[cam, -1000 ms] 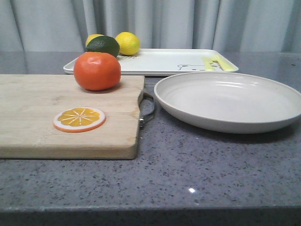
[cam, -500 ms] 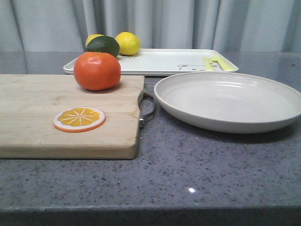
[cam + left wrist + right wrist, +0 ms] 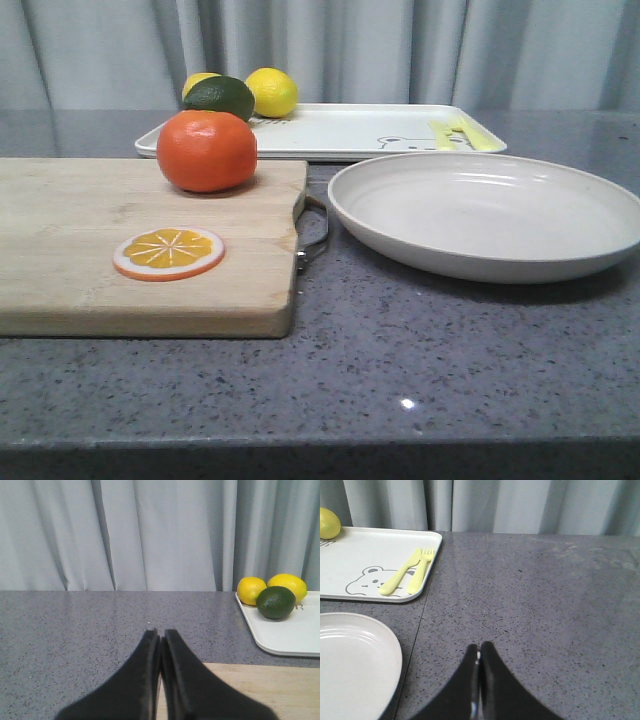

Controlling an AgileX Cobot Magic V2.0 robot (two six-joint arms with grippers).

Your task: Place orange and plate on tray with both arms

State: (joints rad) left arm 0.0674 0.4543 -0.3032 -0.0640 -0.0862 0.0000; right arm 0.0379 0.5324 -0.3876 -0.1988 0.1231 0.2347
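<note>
The orange (image 3: 206,150) sits on the far right part of a wooden cutting board (image 3: 80,260). To its right, on the counter, lies the off-white plate (image 3: 480,215); its edge also shows as the plate (image 3: 350,670) in the right wrist view. Behind both stands the white tray (image 3: 340,130), seen again as the tray (image 3: 365,560) with a bear drawing and as the tray (image 3: 295,630). Neither arm appears in the front view. My left gripper (image 3: 160,632) is shut and empty, over the counter near the board's corner. My right gripper (image 3: 480,646) is shut and empty, over bare counter beside the plate.
Two lemons (image 3: 272,92) and a dark green lime (image 3: 220,97) sit on the tray's far left end. A yellow fork and spoon (image 3: 410,572) lie on its right end. An orange slice disc (image 3: 168,252) lies on the board. A metal handle (image 3: 315,235) sticks out toward the plate.
</note>
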